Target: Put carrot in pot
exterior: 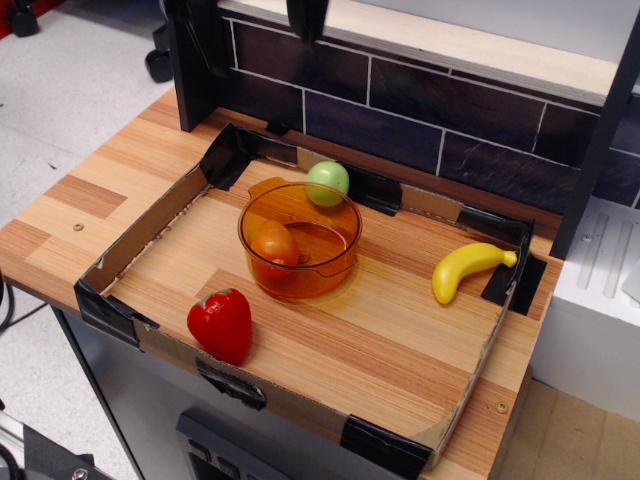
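Now my claw (305, 15) shows only as two dark finger tips at the top edge, and it is released. Well below it, the glossy, egg-shaped carrot (275, 243) lies inside the round amber see-through pot (330, 262). I judge the placing done; next calls only for keeping clear.

Only 2 parts of the robot show, at the top edge of the frame: two black fingers, one further left against the dark post and one just left of centre. The latter looks matt and plain. It is widest where the frame cuts it off and narrows downward to a blunt tip. Its surface is too dark to show any detail.
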Controlling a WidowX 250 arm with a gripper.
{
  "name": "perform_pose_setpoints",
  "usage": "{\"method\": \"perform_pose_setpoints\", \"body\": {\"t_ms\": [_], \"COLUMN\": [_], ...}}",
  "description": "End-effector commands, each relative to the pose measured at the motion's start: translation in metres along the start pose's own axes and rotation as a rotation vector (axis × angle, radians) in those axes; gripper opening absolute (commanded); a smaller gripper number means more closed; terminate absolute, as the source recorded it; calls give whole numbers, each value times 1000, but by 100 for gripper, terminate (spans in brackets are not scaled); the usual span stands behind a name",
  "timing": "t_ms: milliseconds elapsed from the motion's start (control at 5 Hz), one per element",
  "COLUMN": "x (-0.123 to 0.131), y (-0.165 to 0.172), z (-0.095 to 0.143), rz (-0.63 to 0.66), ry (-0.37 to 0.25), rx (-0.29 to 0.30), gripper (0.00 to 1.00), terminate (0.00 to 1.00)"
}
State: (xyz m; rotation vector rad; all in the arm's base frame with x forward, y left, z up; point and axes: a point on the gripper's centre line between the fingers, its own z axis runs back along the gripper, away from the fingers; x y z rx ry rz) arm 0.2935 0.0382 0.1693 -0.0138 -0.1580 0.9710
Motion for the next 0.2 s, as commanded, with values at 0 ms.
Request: {"method": "perform_pose_setpoints", "body": {"t_ms": [0], "x": [1], "y": [1], "z": [18], "rz": [2], "ry": [-40], "rx": [-42], "gripper": [100], "terminate": [100]}}
